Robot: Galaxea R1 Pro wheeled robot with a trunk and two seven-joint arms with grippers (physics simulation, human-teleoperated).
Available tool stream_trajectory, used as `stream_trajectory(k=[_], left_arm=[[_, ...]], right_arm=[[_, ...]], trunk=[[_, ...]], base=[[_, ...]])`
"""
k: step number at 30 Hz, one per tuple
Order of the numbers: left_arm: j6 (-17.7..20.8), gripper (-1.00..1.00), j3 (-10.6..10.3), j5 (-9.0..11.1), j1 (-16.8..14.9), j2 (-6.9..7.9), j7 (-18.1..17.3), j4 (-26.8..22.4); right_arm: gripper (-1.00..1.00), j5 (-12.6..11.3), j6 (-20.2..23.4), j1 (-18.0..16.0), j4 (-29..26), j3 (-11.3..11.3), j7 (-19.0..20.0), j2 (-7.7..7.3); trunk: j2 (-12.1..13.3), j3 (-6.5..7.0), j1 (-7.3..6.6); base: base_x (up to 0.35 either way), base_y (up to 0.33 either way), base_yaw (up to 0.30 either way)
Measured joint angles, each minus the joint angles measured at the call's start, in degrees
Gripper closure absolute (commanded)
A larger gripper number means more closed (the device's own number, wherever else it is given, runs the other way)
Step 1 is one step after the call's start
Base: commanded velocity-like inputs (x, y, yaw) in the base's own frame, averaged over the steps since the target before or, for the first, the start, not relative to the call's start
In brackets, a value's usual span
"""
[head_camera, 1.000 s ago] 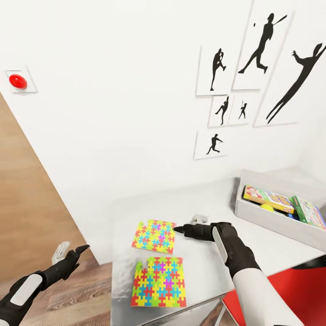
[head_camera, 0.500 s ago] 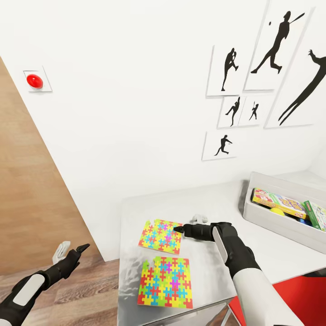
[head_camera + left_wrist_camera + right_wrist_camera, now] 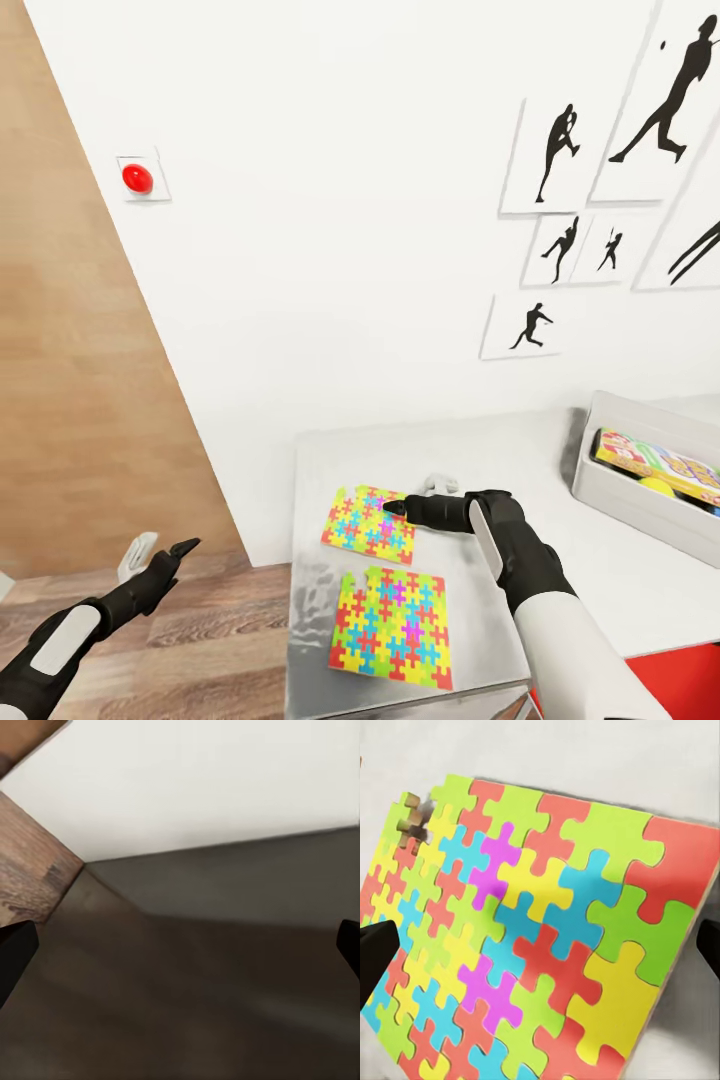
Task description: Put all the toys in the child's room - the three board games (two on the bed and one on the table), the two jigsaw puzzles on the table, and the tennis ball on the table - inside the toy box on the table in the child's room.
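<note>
Table (image 3: 600, 560) edge: toy box (image 3: 625, 495) cut off, contents partly seen.

Bare table (image 3: 520, 450) between puzzles (image 3: 370, 524) and toy box (image 3: 630, 495)

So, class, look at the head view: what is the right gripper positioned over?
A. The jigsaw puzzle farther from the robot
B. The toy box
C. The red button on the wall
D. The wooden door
A: the right gripper hovers at the edge of the farther jigsaw puzzle on the table, and the right wrist view looks down on its coloured pieces.
</note>
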Motion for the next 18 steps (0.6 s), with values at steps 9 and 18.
stream_trajectory(k=[9, 18], left_arm=[[0.0, -1.00, 0.0, -0.1, 0.0, -0.73, 0.0, 0.0], [0.0, -1.00, 0.0, 0.0, -0.1, -0.95, 0.0, 0.0]], right_arm=[[-1.00, 0.1, 0.0, 0.0, 0.3, 0.1, 0.0, 0.01], [-1.00, 0.2, -0.1, 0.0, 0.9, 0.1, 0.0, 0.00]], trunk=[[0.0, 0.17, 0.00], [0.0, 0.54, 0.00]], base=[[0.000, 0.000, 0.124], [0.000, 0.000, 0.268]])
